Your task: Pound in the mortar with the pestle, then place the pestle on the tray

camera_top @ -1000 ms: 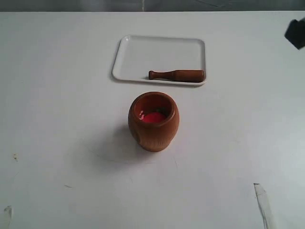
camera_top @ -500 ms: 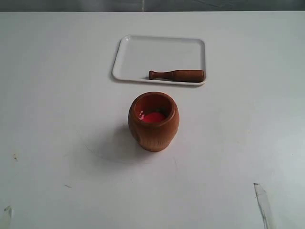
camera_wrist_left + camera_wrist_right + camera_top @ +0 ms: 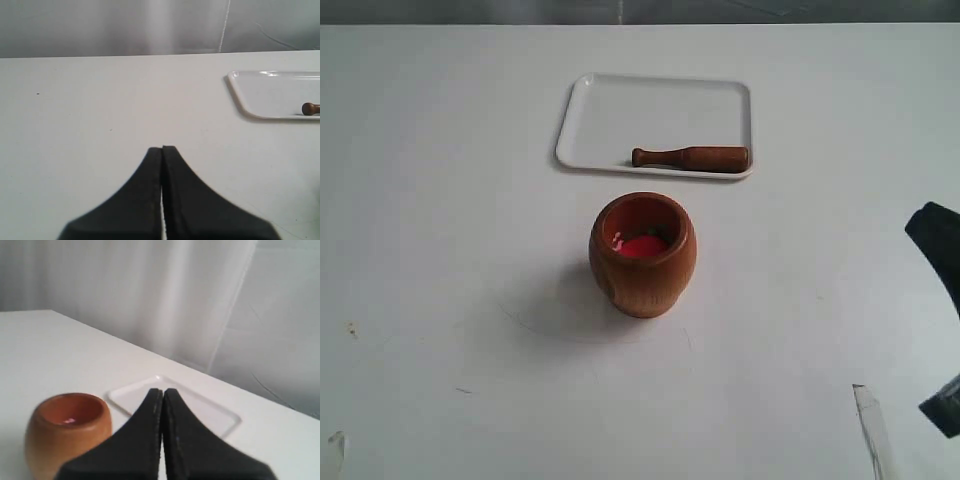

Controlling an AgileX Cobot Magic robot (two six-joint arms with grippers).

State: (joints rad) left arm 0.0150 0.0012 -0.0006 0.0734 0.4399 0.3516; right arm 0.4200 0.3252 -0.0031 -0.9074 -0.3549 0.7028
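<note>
The reddish-brown mortar [image 3: 642, 255] stands upright mid-table with red stuff inside; it also shows in the right wrist view as the mortar [image 3: 67, 432]. Behind it lies the white tray [image 3: 620, 110], and the dark pestle [image 3: 690, 158] rests flat along the tray's near edge. The left wrist view shows the tray [image 3: 270, 95] and the pestle's knob [image 3: 309, 108]. My left gripper [image 3: 162, 148] is shut and holds nothing, well away from the tray. My right gripper [image 3: 163, 390] is shut and empty, and its arm [image 3: 938, 245] shows at the exterior view's right edge.
A strip of tape [image 3: 872, 425] lies on the white table near the front right. Small marks dot the front left of the table [image 3: 420, 300]. A pale curtain hangs behind the table's far edge.
The right arm left the upper right corner of the exterior view, was out of sight, and now shows lower at the right edge. Mortar, pestle and tray have not moved.
</note>
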